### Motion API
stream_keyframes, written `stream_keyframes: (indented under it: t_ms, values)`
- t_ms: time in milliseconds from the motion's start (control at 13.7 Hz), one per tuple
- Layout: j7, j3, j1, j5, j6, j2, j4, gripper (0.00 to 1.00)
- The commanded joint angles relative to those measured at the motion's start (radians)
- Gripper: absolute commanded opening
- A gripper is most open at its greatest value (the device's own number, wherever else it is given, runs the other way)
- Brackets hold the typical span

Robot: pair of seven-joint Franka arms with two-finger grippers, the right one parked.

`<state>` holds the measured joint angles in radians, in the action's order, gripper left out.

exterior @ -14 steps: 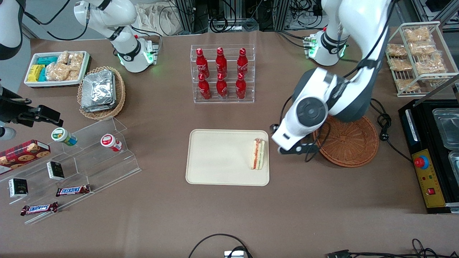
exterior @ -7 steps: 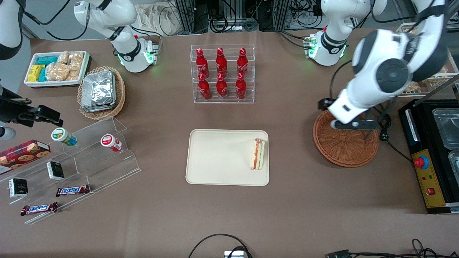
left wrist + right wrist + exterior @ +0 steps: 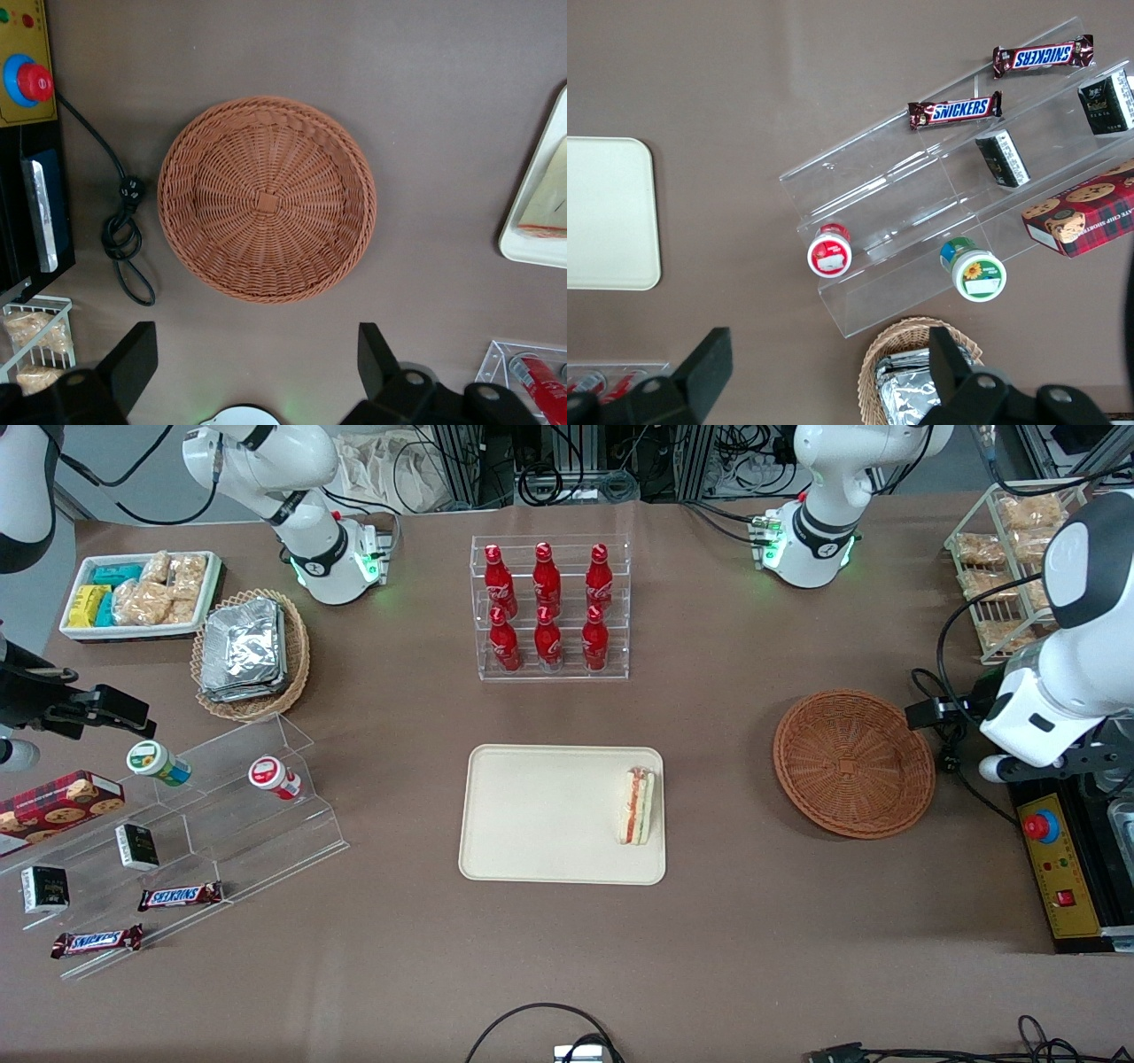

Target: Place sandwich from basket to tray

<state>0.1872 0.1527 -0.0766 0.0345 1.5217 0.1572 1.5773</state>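
The tray (image 3: 549,815) lies flat near the middle of the brown bench (image 3: 709,957), nearer the front camera than the rack of red bottles (image 3: 549,607). The sandwich (image 3: 636,806) lies on the tray along the short edge that faces the working arm's end of the bench, its red, orange and green layers turned upward. In the left wrist view only a pale sliver of the sandwich (image 3: 542,208) shows on the tray's corner (image 3: 523,243).

The basket (image 3: 854,763) sits on the bench well apart from the tray, toward the working arm's end, and holds nothing. A black cable (image 3: 952,740) lies coiled just beside its rim, between the basket and the black machine (image 3: 1059,815) at the bench's edge.

The tool (image 3: 255,359) hangs high above the bench at the working arm's end, clear of the basket, holding nothing. In the left wrist view its two dark fingers (image 3: 133,359) stand wide apart, with the basket (image 3: 266,199) framed between them.
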Motion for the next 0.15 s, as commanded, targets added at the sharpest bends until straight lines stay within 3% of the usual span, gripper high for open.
stream_keyframes:
  t_ms: [0,73]
  values:
    - [0.014,0.013,-0.002,0.018,-0.034,0.030,-0.059,1.00]
    - [0.009,0.013,-0.002,0.018,-0.034,0.031,-0.059,1.00]
